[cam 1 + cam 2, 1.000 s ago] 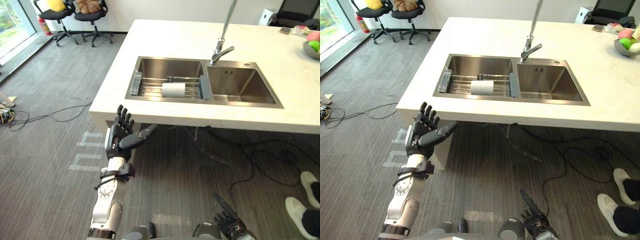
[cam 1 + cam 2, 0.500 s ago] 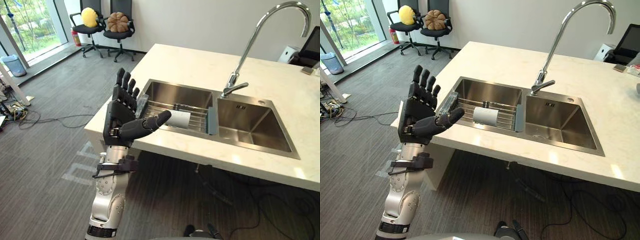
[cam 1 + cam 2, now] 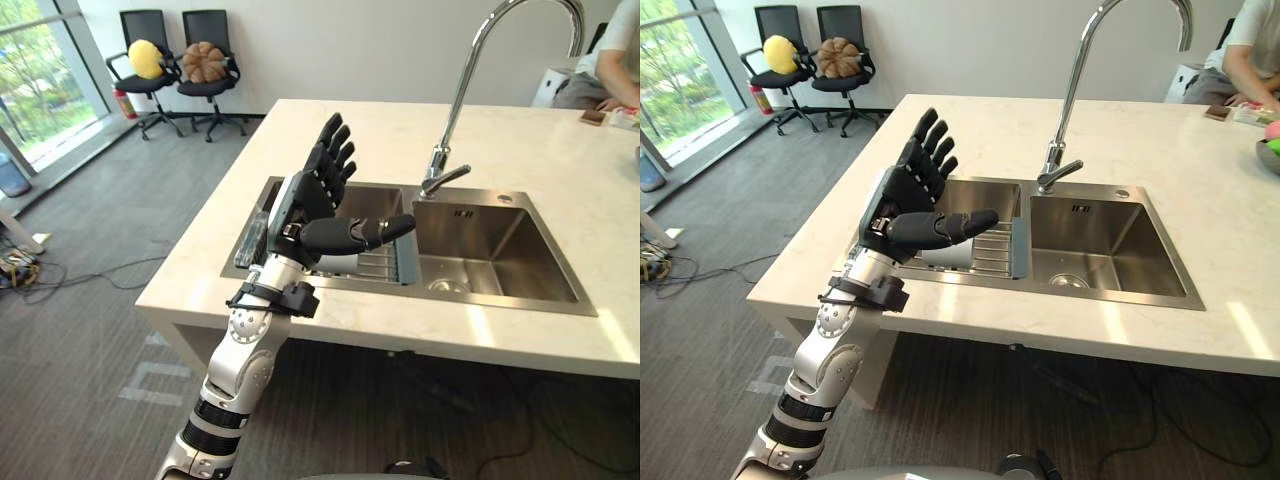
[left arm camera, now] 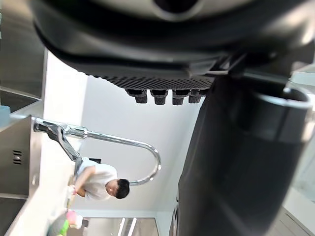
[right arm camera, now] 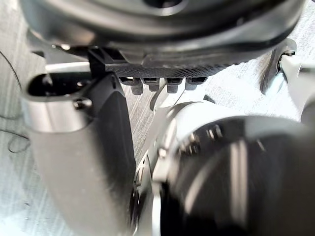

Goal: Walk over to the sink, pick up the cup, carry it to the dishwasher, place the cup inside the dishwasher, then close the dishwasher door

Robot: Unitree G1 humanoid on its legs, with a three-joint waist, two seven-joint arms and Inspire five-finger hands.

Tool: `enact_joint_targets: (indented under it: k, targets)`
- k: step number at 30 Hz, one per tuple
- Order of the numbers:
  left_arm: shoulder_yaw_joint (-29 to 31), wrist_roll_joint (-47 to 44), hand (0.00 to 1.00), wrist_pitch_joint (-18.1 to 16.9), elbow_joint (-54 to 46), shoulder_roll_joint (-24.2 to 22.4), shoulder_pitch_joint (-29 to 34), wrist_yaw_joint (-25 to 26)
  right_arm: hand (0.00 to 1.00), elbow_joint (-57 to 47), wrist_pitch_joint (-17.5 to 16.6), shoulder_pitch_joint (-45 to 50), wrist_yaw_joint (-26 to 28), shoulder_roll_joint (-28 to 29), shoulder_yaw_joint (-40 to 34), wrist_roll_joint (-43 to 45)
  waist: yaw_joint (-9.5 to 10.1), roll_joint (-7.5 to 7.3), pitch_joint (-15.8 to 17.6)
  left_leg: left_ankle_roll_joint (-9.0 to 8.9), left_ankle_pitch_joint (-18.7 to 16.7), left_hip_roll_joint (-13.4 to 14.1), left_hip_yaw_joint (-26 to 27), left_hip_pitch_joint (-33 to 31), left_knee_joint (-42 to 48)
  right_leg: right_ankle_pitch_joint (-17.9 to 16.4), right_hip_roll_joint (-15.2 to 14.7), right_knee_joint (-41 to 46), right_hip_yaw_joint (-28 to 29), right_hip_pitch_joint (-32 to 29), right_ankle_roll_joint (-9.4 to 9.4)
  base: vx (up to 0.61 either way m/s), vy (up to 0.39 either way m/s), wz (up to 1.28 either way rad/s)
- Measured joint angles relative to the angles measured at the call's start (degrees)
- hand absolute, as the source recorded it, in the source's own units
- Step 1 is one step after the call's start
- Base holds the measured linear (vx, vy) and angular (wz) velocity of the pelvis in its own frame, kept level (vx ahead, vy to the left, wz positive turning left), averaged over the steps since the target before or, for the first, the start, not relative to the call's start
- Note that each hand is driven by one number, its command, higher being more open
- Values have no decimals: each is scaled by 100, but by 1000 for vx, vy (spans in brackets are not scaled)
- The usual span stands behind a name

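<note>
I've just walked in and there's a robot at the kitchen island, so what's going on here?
The humanoid robot stands at the stainless steel double sink. Its left hand is raised with fingers spread above the left basin, where the white cup lies on its side on a wire rack. The cup is not yet picked up. The right hand hangs over the floor, open and empty.

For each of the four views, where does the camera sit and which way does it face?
Left eye view: head, facing down at the sink and faucet; the open left hand and arm show.
Right eye view: just beside it, same scene; the cup peeks out under that hand.
Left wrist view: along the left hand toward the same faucet and a person.
Right wrist view: along the right hand, open, toward the floor.
</note>
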Motion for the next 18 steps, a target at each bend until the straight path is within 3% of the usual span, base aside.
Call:
enact_joint_targets:
  k: [2,3,4,5,7,10,14,18]
  targets:
    - [-15,68,100,95,51,-52,267,-58,100,10,18,-76,-4,-150,41,-158,83,7,-4,106,-559,-173,129,-218,-387,8,-93,-232,43,192,-4,170,-113,-23]
    - [-31,120,100,103,51,-51,301,-84,100,33,21,-112,-4,-165,41,-166,91,6,-3,116,-554,-211,223,-252,-689,30,-108,-294,43,223,18,140,-84,2]
    - [-70,129,100,119,51,-44,341,-146,100,63,45,-173,-32,-173,45,-288,96,-4,3,159,-515,-234,449,-263,-1334,52,-112,-407,-3,313,45,191,-29,16]
    - [-150,129,100,118,51,-48,359,-191,100,67,52,-157,-31,-181,43,-314,118,-1,2,321,-283,-319,529,-237,-2025,62,-125,-472,-68,393,65,166,-14,22]
    - [-199,134,100,120,50,-65,373,-345,100,81,40,-134,-34,-200,36,-318,183,22,-19,358,395,-544,595,-123,-2976,57,-167,-506,-118,402,153,190,68,19]
    - [-156,234,100,180,-27,-54,423,-548,100,226,-21,-186,-35,-262,39,-320,239,43,-41,393,470,-814,506,153,-3830,134,-283,-705,-192,383,320,149,117,19]
    - [-161,353,100,292,-48,50,710,-802,100,304,-36,-178,-35,-254,65,-316,357,45,-42,393,470,-950,564,539,-4483,104,-331,-690,-172,386,421,37,89,-4]
    - [-263,462,100,340,-57,155,810,-1213,100,243,-179,-137,-14,-198,58,-130,348,-138,18,472,379,-1288,501,715,-4619,-521,-790,330,-182,106,507,-8,93,16]
